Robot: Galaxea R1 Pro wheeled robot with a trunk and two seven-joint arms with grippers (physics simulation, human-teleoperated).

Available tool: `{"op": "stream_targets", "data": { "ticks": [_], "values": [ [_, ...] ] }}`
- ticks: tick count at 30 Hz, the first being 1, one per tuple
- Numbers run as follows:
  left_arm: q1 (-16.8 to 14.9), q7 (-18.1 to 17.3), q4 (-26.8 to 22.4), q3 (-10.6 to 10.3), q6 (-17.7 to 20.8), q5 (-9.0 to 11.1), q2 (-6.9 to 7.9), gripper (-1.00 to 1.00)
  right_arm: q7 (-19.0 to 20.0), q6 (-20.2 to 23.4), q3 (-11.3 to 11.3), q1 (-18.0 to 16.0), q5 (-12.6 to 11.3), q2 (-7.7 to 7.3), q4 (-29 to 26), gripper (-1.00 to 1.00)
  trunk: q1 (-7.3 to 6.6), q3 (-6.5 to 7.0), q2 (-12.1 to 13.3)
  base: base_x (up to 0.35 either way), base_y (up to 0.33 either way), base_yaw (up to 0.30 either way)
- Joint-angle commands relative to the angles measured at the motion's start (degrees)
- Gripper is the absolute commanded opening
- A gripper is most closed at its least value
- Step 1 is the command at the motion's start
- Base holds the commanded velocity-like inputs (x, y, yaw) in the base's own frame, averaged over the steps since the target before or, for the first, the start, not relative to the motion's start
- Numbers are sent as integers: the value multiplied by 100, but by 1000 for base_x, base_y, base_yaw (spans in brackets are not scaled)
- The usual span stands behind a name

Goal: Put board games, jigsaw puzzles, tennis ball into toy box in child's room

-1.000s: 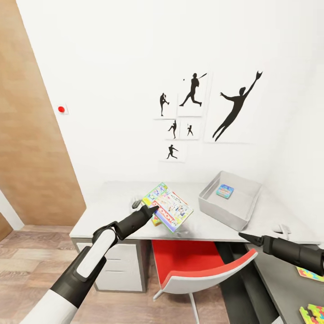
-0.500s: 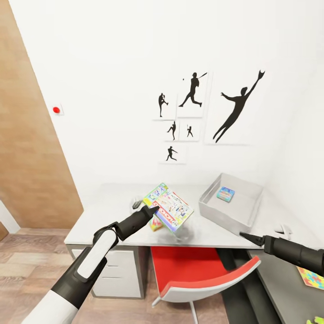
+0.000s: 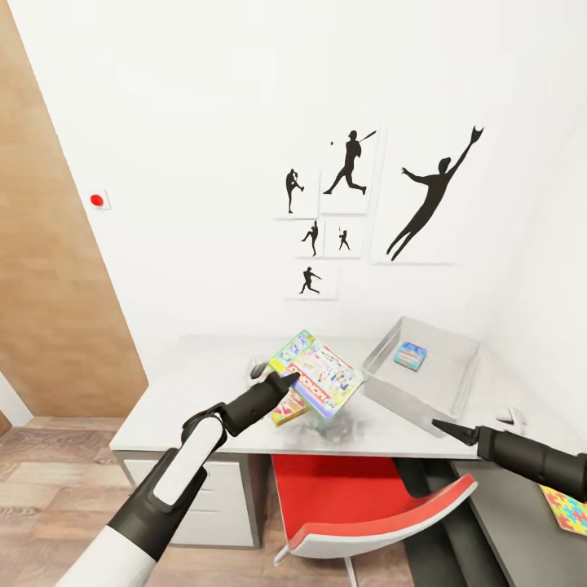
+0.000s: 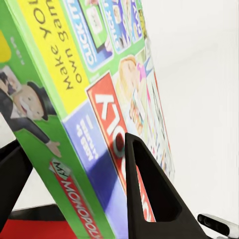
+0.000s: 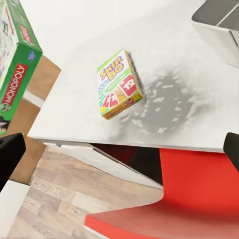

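Note:
My left gripper (image 3: 285, 381) is shut on a green Monopoly board game (image 3: 319, 378), holding it tilted above the white desk (image 3: 187, 391). In the left wrist view the box (image 4: 84, 99) sits between the two black fingers (image 4: 149, 194). A Skip-Bo game box (image 3: 287, 408) lies on the desk just beneath it, also seen in the right wrist view (image 5: 118, 83). The grey toy box (image 3: 440, 391) stands to the right on the desk with a small colourful box (image 3: 410, 355) inside. My right gripper (image 3: 444, 430) hovers open near the desk's front edge. A jigsaw puzzle (image 3: 567, 509) lies at far right.
A red chair (image 3: 367, 497) is tucked under the desk below both grippers. Drawers (image 3: 220, 497) stand under the desk's left end. A wooden door (image 3: 49, 269) is at the left, and the white wall carries black silhouette pictures (image 3: 350, 187).
The head view has shifted slightly. My left gripper with the Monopoly box has edged a little to the right, toward the toy box. The right arm has held its place.

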Motion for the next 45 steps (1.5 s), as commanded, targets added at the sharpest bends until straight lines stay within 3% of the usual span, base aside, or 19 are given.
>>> {"op": "stream_targets", "data": {
  "ticks": [1, 2, 6, 7, 8, 11, 12, 15, 20, 26, 40, 45],
  "values": [
    [-2, -7, 8, 2, 9, 14, -55, -100, 37, 19, -8, -5, -94, 2, -1, 100, 4, -13, -13, 14, -2, 0],
    [-2, -7, 8, 2, 9, 14, -55, -100, 37, 19, -8, -5, -94, 2, -1, 100, 4, -13, -13, 14, -2, 0],
    [25, -19, 87, -11, -260, -112, -255, -100, 33, 19, -6, -1, -757, 1, -1, 100, 4, -13, -13, 8, -1, 0],
    [25, -19, 87, -11, -260, -112, -255, -100, 33, 19, -6, -1, -757, 1, -1, 100, 4, -13, -13, 6, -1, 0],
    [33, -27, 141, -33, -395, -160, -306, -100, 33, 19, -2, -1, -944, 1, -1, 100, 4, -13, -13, 5, -1, 0],
    [48, -93, 419, -245, -856, -268, -457, -100, 31, 19, 18, 0, -1410, 6, 1, 100, 4, -13, -13, 3, 0, 0],
    [48, -93, 419, -245, -856, -268, -457, -100, 31, 19, 18, 0, -1410, 6, 1, 100, 4, -13, -13, 2, 0, 0],
    [52, -229, 721, -560, -1350, -300, -549, -100, 31, 19, 36, 1, -1678, 21, 3, 100, 4, -13, -13, 2, 0, 0],
    [54, -410, 938, -823, -1902, -309, -605, -100, 25, 19, 37, 1, -1852, 50, 6, 100, 4, -13, -13, 0, 0, 0],
    [59, -510, 1042, -954, -2214, -345, -635, -100, 25, 19, 38, 0, -1965, 74, 9, 100, 4, -13, -13, 0, 0, 0],
    [63, -556, 1098, -1056, -2363, -373, -661, -100, 13, 19, 52, -10, -2129, 297, 15, 100, 4, -13, -13, 0, 0, 0],
    [62, -556, 1102, -1210, -2377, -360, -666, -100, 3, 19, 54, -22, -2140, 336, 19, 100, 4, -13, -13, 0, 0, 0]
  ]
}}
